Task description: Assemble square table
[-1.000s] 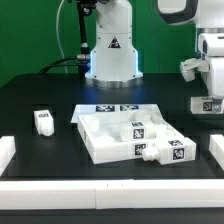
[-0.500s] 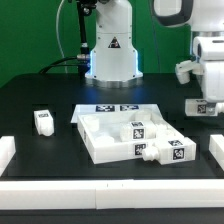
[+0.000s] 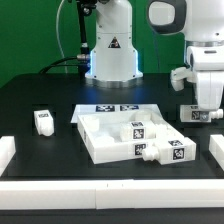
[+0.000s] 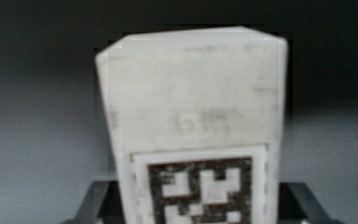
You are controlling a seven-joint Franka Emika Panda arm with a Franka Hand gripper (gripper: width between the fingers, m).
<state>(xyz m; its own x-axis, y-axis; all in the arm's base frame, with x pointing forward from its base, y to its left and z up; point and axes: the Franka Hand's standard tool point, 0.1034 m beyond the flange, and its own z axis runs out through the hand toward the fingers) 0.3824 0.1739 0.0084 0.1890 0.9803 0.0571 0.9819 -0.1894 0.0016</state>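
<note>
Item: held leg (image 3: 198, 114). White plastic, a short chunky block with a bevelled end, matt faces, and a black-and-white square tag near the gripped end. The gripper (image 3: 201, 106) is clamped on it, jaws pressing two opposite sides.

Location: to the exterior view's right of the square slab (image 3: 100, 140), apart from it.

Long axis: roughly level, running across the exterior view.

Slab: white, with a raised rim.

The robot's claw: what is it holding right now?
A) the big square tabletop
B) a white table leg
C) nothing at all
B: a white table leg with a black-and-white tag is pinched in the claw.
</note>
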